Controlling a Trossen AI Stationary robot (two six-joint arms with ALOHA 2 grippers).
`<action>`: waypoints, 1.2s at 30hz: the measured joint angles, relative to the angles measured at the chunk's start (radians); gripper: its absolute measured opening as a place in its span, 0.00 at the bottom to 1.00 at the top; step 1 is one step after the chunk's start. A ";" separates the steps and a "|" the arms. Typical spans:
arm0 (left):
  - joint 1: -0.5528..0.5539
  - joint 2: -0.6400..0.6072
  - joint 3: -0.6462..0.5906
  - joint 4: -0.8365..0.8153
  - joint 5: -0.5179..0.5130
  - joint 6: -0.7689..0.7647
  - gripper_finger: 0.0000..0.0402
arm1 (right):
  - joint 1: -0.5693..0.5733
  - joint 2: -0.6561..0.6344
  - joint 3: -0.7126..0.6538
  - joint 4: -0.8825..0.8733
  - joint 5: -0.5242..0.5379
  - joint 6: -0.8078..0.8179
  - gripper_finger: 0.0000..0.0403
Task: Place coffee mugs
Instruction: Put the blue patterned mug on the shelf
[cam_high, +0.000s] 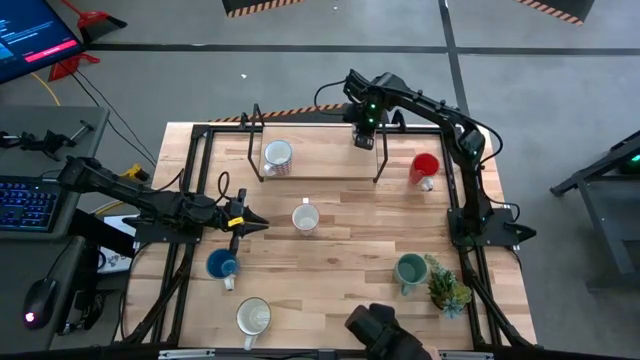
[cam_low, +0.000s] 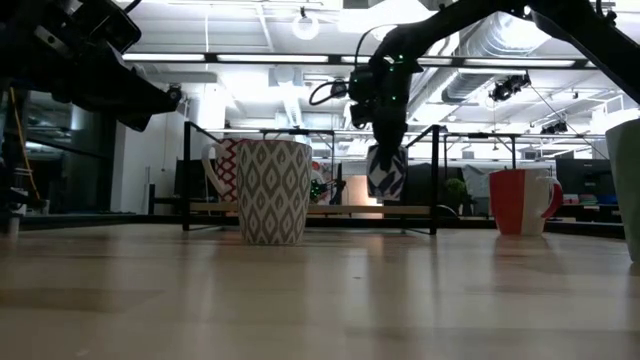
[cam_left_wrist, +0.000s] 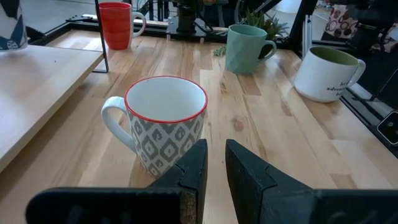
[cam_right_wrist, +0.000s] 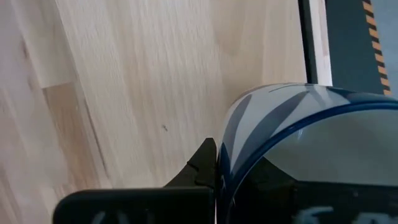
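White ceramic mug with blue pattern and blue rim: clamped by its rim in right gripper, hanging above the raised wooden shelf at the table's far side.
White ceramic mug with grey diamond pattern and red rim: upright near table centre, just ahead of left gripper; fingers nearly together, narrow gap, holding nothing.
White mug with red-patterned outside: on the shelf, left part.
Red ceramic mug: on the table, just beside the shelf's right end.
Blue ceramic mug: near left gripper, toward the near side.
Teal green ceramic mug: right near side, beside small spiky green potted plant.
Cream mug with olive interior: near edge.
Light wooden table: bearing all listed.
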 joint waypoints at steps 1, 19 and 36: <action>0.000 0.000 0.000 0.000 0.000 0.000 0.12 | 0.000 0.000 0.000 -0.004 0.000 0.000 0.00; 0.000 0.000 0.000 0.000 0.000 -0.001 0.12 | 0.006 0.001 0.000 0.004 -0.013 0.071 0.00; 0.000 0.000 0.000 0.000 0.000 0.000 0.12 | 0.018 0.011 0.001 0.001 -0.028 0.150 0.00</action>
